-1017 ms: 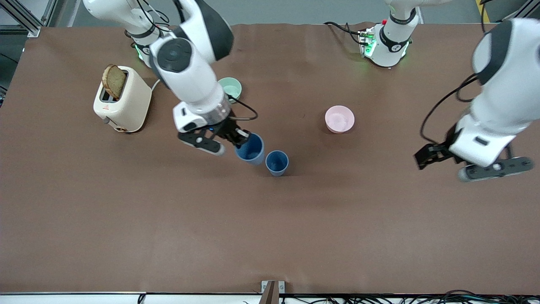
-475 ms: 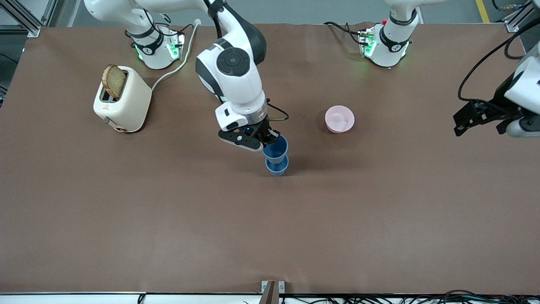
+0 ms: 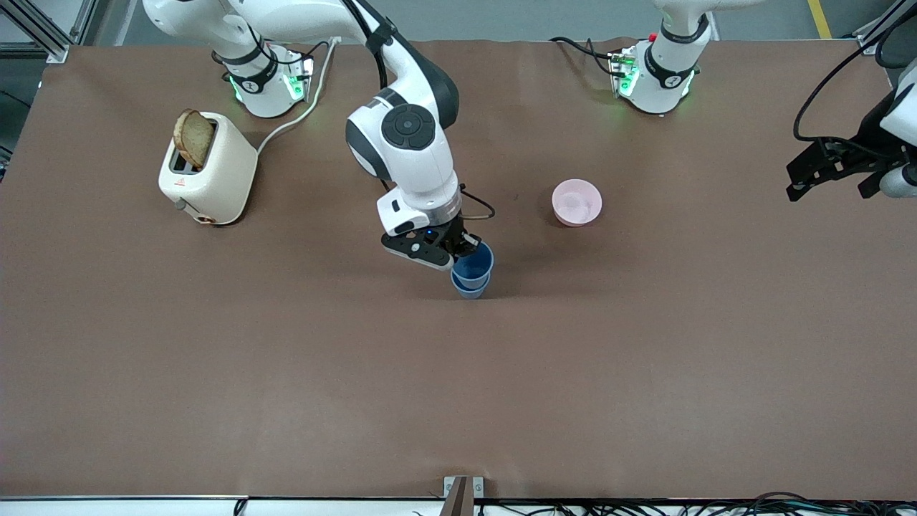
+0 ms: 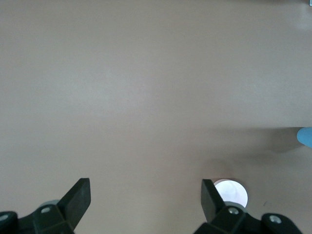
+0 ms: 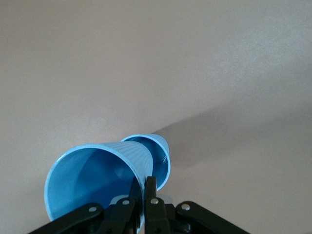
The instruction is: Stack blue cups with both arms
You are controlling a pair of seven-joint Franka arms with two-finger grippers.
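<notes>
Front view: right gripper [image 3: 464,249] clamps upper blue cup [image 3: 473,263] by its rim, partly nested in lower blue cup [image 3: 470,287]; next seat it, then release; left gripper [image 3: 831,172] waits, spread empty

High front camera facing the arms; downward wrist cameras, both sharing table [image 3: 286,373].
</notes>
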